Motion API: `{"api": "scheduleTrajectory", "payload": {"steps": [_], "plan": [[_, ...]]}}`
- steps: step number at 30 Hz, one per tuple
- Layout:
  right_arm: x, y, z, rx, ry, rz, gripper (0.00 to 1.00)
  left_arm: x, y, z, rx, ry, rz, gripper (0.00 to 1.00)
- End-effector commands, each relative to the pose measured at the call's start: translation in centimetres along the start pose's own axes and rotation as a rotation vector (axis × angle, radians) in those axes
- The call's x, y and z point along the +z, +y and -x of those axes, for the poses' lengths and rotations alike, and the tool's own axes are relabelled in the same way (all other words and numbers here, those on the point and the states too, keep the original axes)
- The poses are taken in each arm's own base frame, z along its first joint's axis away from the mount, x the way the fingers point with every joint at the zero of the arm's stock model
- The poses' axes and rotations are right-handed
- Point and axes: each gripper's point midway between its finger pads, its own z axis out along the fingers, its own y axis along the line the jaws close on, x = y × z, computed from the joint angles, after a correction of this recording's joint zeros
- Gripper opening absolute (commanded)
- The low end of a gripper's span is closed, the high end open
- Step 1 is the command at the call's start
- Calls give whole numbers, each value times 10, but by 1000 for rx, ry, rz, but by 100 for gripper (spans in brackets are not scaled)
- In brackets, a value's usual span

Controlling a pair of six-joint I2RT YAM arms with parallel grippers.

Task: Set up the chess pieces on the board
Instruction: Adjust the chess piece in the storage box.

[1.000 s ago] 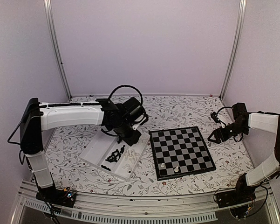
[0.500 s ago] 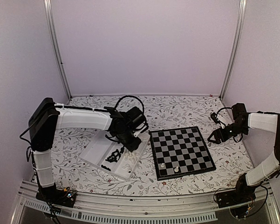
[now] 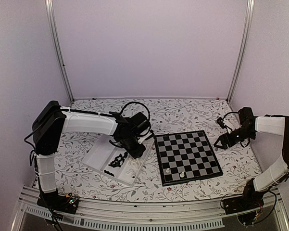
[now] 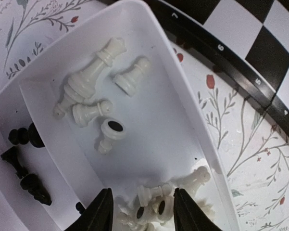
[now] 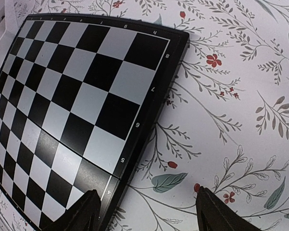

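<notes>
My left gripper (image 3: 136,153) (image 4: 142,212) hangs low over the right end of the clear tray (image 3: 97,159) (image 4: 151,132), open. A heap of white chess pieces (image 4: 161,195) lies on the tray floor between its fingertips. More white pieces (image 4: 89,86) lie further along that compartment. Black pieces (image 3: 118,160) (image 4: 24,180) fill the neighbouring one. The board (image 3: 187,155) (image 4: 240,33) (image 5: 77,96) lies right of the tray, with two white pieces (image 3: 174,172) on its near rows. My right gripper (image 3: 220,143) (image 5: 146,211) stands open and empty over the cloth beside the board's right edge.
A floral cloth (image 3: 182,113) covers the table. The tray lies slanted, its right end close to the board's left border. Metal uprights (image 3: 57,48) and plain walls close in the back and sides.
My left arm has come down, bringing its gripper low over the white pieces at the tray's right end. The right arm has stayed still.
</notes>
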Motion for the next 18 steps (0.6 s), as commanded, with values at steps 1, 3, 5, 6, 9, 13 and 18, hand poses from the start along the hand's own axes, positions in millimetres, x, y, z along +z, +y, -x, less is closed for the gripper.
{"api": "scheduleTrajectory", "payload": {"steps": [1,3,5,6,9,13,18], "plan": [[2,0,-3,-4,9,10,71,-9,0,-15,-26,22,-30,45],[3,1,-3,-3,10,12,71,-6,-3,-19,-27,33,-47,42],[3,1,-3,-3,12,14,71,-4,-6,-20,-27,36,-67,41],[3,1,-3,-2,11,14,71,-4,-9,-20,-29,37,-81,40],[2,2,-2,-2,6,14,71,-2,-15,-24,-27,55,-117,40],[1,2,-1,-1,2,15,71,3,-18,-34,-25,91,-130,34],[-1,4,2,-3,-7,25,71,-1,-19,-41,-32,114,-139,27]]}}
